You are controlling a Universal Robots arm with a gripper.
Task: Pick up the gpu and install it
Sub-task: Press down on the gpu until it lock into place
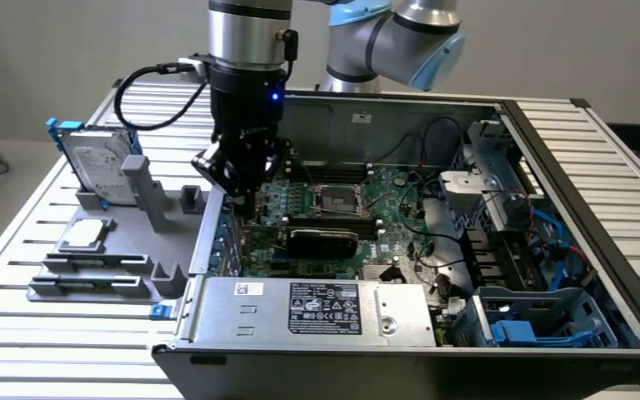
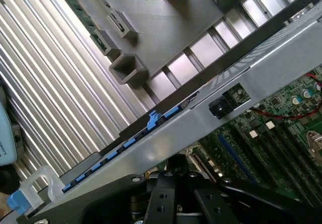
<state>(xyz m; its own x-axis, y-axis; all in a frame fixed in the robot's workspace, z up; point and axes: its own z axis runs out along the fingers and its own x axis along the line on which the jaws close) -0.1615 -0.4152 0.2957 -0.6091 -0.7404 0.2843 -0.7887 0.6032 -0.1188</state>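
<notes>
Gpu work calls for care at the slot. The gripper is shut, nothing visibly held, and hovers just inside the case wall with its blue clips. Beyond it, the gpu appears to lie black side up on the board. Judged: press straight down and keep off the wall.

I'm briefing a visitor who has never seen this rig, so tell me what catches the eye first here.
The open black computer case dominates, its green motherboard exposed and a silver power supply box along its near edge. The arm's black gripper, shut, hangs over the case's wall on the exterior view's left. Beside the case on that side, a grey parts holder on the slatted metal table carries an upright silver hard drive with blue rails.
</notes>
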